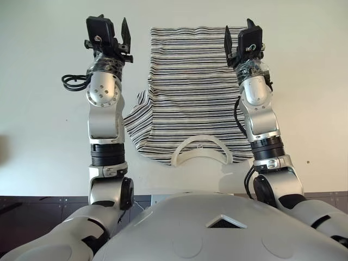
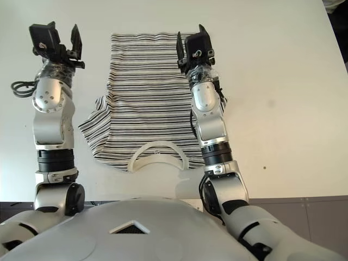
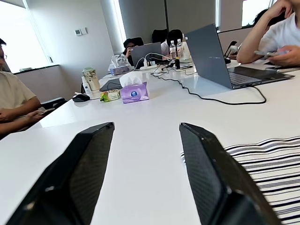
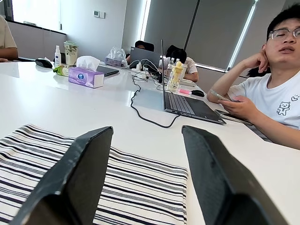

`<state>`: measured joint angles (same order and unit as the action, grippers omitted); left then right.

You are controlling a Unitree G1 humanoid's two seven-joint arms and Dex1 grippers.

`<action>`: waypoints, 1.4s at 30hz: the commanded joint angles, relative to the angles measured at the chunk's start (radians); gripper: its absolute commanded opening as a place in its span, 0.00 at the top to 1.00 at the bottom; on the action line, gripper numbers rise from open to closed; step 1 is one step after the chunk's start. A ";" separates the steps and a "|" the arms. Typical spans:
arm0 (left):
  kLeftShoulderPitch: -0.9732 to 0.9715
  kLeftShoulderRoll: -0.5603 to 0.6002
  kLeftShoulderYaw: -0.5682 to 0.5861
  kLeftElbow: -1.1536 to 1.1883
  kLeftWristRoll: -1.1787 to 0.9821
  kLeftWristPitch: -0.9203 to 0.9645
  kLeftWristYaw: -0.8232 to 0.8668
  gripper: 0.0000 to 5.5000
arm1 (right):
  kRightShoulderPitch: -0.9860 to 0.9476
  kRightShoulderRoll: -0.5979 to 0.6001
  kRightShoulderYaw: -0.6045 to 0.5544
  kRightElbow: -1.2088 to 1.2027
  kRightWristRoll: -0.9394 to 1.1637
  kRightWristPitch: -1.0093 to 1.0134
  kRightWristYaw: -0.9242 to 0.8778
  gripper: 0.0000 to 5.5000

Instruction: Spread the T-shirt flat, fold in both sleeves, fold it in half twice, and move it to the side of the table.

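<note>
White table [image 1: 304, 81]: runs under and out past both claws.

T-shirt [image 1: 190, 92]: striped, lying opened out and mostly flat on the table between the two arms. The far hem spans the gap between the claws. The white collar [image 1: 200, 149] is at the opposite end, back toward the robot. One sleeve [image 1: 138, 117] sticks out behind the left claw, beside that forearm, a bit rumpled. The other sleeve is hidden behind the right arm.

Left claw [image 1: 114, 30]: jaws apart, nothing between them. It sits over bare table just outside the shirt's far corner. From its wrist camera, striped cloth lies alongside one finger [image 3: 211, 168] and bare tabletop shows in the gap.

Right claw [image 1: 239, 32]: jaws apart, holding nothing. It sits over the shirt's other far corner. Striped cloth lies beneath and between its fingers [image 4: 84, 173], and the hem edge ends just ahead of them. Neither claw's tips touch the surface.

Open laptop [image 4: 187, 103]: ahead of the right claw, well beyond the hem.

Tissue box [image 4: 86, 75]: purple, ahead of the claws, well apart from the laptop.

Black cable [image 4: 145, 112]: trails across the table from the laptop's side.

Bottles [image 4: 176, 72]: small cluster behind the laptop.
</note>
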<state>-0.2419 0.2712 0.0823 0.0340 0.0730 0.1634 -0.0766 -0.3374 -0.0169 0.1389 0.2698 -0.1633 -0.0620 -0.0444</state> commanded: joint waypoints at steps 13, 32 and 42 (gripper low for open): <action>-0.009 0.835 -0.315 0.535 0.506 -1.234 -0.358 0.53 | 0.142 -0.070 -0.163 -0.133 -0.100 -0.019 -0.230 0.51; 0.594 0.787 -0.189 0.133 0.570 -0.944 -0.212 0.53 | 0.168 -0.088 -0.139 -0.203 -0.143 0.020 -0.211 0.51; 0.603 0.700 -0.237 -0.003 0.731 -0.699 -0.181 0.53 | 0.160 -0.099 -0.112 -0.210 -0.159 0.037 -0.166 0.51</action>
<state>0.3415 0.9879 -0.0903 0.0148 0.7359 -0.5635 -0.1979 -0.1521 -0.1084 0.0219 0.0678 -0.3122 -0.0392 -0.2189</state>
